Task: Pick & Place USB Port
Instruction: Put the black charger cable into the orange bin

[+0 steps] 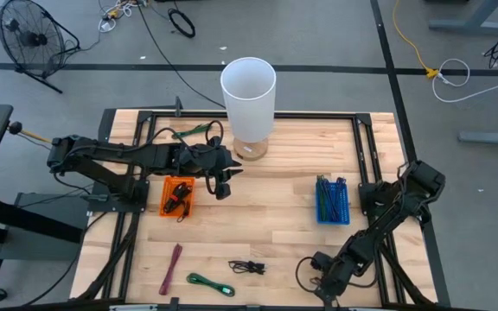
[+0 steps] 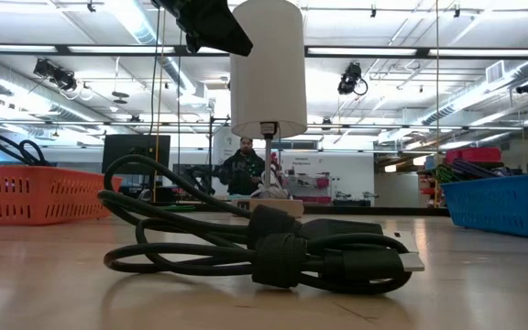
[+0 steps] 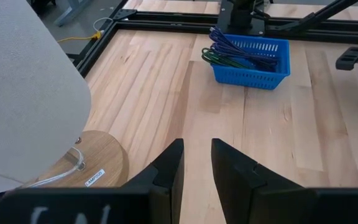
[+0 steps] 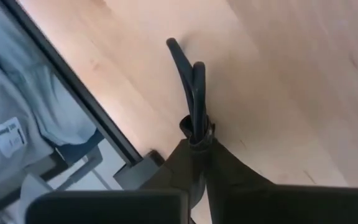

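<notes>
My right gripper [image 4: 199,155] is low over the table's near edge [image 1: 322,281], right of centre, and is shut on a bundled black cable [image 4: 190,93]. My left gripper [image 3: 196,163] hovers above the table's middle [image 1: 223,186], between the orange basket [image 1: 177,197] and the white lamp [image 1: 249,95]. Its fingers stand a little apart with nothing between them. Another coiled black cable [image 1: 247,267] lies flat on the table near the near edge and fills the low view [image 2: 264,249]. A blue basket [image 1: 331,200] holds several cables. My right gripper pinches the black cable between its two fingers at the tied end [image 4: 195,132] of the bundle. The fingers lie along the cable. Its looped end [image 4: 180,59] sticks out past the fingertips over the wood. Whether the loop rests on the table, I cannot tell.
The lamp's round wooden base [image 3: 98,165] stands close beside my left gripper. A maroon strap [image 1: 172,268] and a green cable [image 1: 210,283] lie near the near edge. A green cable [image 1: 193,131] lies at the far edge. Bare wood runs between the two baskets.
</notes>
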`<act>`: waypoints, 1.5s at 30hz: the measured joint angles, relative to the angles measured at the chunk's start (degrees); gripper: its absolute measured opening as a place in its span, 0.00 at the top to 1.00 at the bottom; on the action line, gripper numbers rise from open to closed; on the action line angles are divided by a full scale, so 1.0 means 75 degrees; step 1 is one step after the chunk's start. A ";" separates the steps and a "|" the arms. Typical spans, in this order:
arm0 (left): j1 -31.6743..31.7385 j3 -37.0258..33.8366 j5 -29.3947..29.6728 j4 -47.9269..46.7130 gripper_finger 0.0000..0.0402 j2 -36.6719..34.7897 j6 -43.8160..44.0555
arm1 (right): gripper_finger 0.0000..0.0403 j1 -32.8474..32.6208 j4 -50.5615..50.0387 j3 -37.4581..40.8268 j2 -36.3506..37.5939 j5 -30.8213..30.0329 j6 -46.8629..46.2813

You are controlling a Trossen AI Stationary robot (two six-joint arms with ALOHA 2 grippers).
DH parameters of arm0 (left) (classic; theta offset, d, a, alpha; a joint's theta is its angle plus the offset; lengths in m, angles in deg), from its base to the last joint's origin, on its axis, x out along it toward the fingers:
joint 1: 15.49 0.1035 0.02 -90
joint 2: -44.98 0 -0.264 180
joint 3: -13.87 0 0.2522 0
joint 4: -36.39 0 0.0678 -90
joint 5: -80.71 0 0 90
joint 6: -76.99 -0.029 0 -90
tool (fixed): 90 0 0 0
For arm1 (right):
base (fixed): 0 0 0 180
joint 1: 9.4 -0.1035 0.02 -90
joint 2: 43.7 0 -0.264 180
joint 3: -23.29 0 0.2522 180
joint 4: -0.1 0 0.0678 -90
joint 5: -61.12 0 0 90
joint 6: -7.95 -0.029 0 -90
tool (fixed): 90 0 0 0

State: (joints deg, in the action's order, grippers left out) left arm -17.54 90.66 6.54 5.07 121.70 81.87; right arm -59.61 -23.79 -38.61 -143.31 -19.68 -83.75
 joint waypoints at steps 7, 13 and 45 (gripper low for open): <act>-0.0001 0.0001 0.0001 0.0009 0.78 0.0000 -0.0005 | 0.98 0.0671 -0.0474 0.0023 0.0535 0.0117 0.1141; 0.0000 0.0000 0.0001 0.0095 0.78 0.0000 -0.0023 | 0.99 0.1488 -0.1322 0.0023 0.1627 -0.0481 0.2639; -0.0001 0.0003 -0.0809 0.2875 0.78 0.0003 -0.0196 | 0.99 0.5000 0.3851 0.0003 0.4373 -0.5012 1.2343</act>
State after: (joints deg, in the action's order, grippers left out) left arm -17.55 90.68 0.47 26.64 121.73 80.40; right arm -22.11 5.09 -38.59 -110.52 -57.27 8.83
